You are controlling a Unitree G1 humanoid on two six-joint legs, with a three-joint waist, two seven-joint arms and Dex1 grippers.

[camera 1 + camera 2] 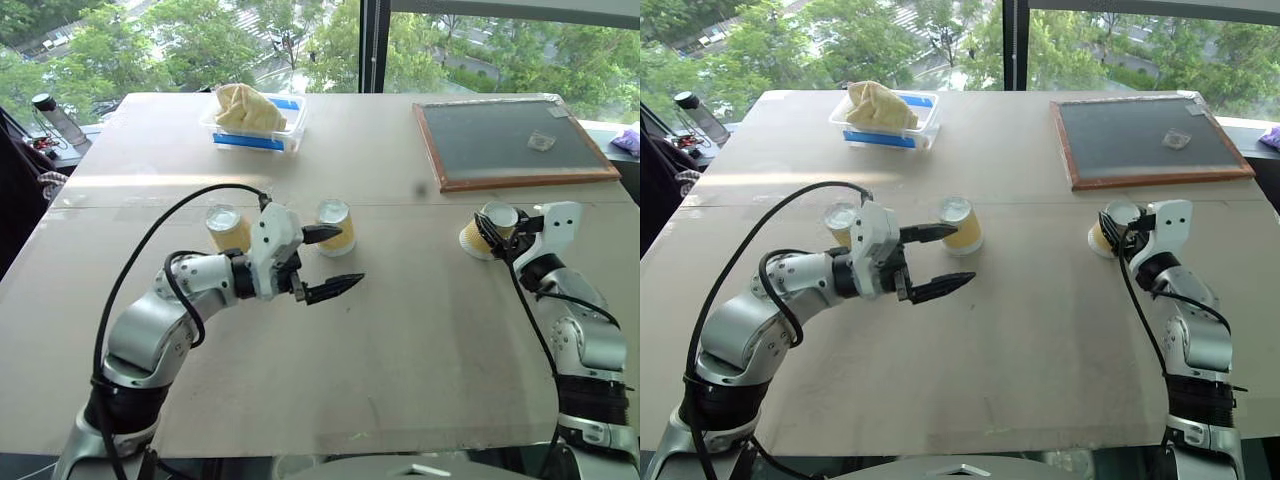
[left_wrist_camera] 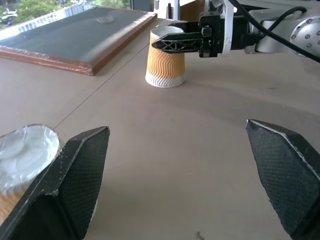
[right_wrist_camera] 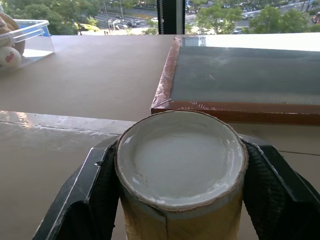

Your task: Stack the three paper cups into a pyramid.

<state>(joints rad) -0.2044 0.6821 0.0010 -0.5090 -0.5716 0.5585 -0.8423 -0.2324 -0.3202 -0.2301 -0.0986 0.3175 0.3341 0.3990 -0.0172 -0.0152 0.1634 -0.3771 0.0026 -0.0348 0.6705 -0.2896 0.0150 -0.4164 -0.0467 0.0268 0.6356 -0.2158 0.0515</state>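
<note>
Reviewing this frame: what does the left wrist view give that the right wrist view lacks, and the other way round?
Left wrist view: the left end effector wide open over bare table, a second cup by one finger, and the right end effector seen from outside.
Right wrist view: the gripped cup from above, black fingers pressed on both sides, plus a plastic container.
Both: that gripped cup and the framed board.
</note>
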